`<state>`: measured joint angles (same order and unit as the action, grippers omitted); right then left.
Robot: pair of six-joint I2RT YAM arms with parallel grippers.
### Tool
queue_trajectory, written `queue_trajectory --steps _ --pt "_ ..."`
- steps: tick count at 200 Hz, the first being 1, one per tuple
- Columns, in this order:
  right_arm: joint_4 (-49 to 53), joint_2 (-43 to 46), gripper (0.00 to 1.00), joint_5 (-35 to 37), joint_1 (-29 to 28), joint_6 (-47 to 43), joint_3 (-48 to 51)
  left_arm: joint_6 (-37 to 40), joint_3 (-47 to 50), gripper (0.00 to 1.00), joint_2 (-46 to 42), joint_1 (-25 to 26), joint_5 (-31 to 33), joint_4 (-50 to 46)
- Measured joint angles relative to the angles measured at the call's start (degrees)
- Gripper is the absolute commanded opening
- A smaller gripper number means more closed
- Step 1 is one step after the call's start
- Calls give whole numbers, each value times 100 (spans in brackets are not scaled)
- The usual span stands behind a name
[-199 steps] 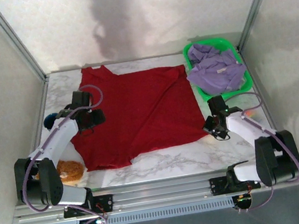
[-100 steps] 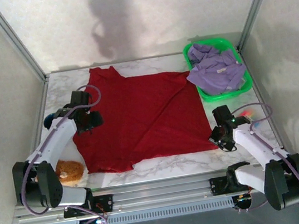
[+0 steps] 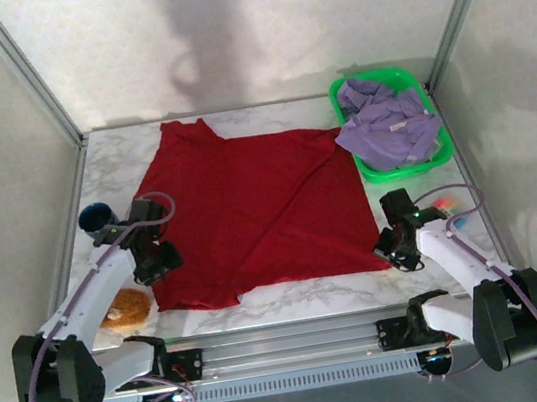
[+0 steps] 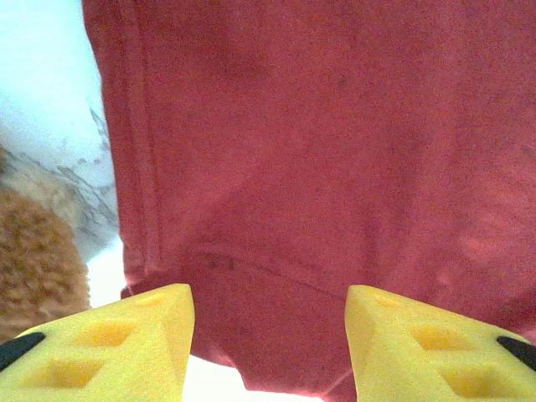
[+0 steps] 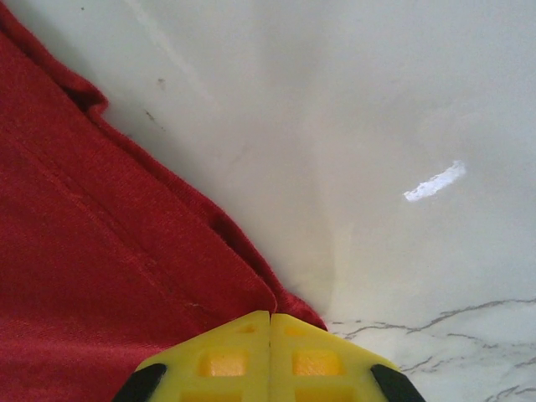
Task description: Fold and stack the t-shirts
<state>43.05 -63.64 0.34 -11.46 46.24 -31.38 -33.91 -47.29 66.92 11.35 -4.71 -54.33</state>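
Observation:
A deep red t-shirt [image 3: 259,202] lies spread flat across the middle of the marble table [image 3: 313,297]. My left gripper [image 3: 162,267] hovers open over the shirt's near-left corner; in the left wrist view the red cloth [image 4: 318,151] shows between its yellow fingers [image 4: 126,343], the left gripper [image 4: 268,335] holding nothing. My right gripper [image 3: 393,245] is at the near-right corner. In the right wrist view the right gripper [image 5: 270,322] is shut, with the red hem [image 5: 100,251] running into the seam between its jaws. A pale lavender t-shirt [image 3: 389,127] lies crumpled in the green basket [image 3: 446,149].
A fuzzy orange-brown lump [image 3: 125,305] sits at the near left, beside the shirt's corner, and shows as a brown lump [image 4: 33,260] in the left wrist view. A dark round object [image 3: 96,219] stands at the left edge. Metal frame posts and white walls enclose the table.
My left gripper slid toward the near edge along the shirt's left side, its jaws narrowing a little. My right gripper pulled the near-right corner outward, flattening the shirt, then held still.

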Motion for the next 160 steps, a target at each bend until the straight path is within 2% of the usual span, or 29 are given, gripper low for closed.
queue_trajectory --steps 58,101,120,128,144,160 --pt "96 525 0 -42 -4 -35 42 -901 1054 49 -315 717 -66 66" --pt "284 946 0 -90 -4 17 173 -1246 1196 47 -334 968 11 168" --pt "378 1102 0 -175 -11 118 177 -1403 1305 35 -221 1108 22 422" --pt "448 1224 0 -203 -22 177 177 -1449 1362 26 -166 1165 31 520" --pt "649 1504 0 -214 -94 315 144 -1543 1403 1 -103 1248 55 662" --pt "955 1808 0 -181 -247 470 -26 -1558 1388 0 -85 1257 142 741"
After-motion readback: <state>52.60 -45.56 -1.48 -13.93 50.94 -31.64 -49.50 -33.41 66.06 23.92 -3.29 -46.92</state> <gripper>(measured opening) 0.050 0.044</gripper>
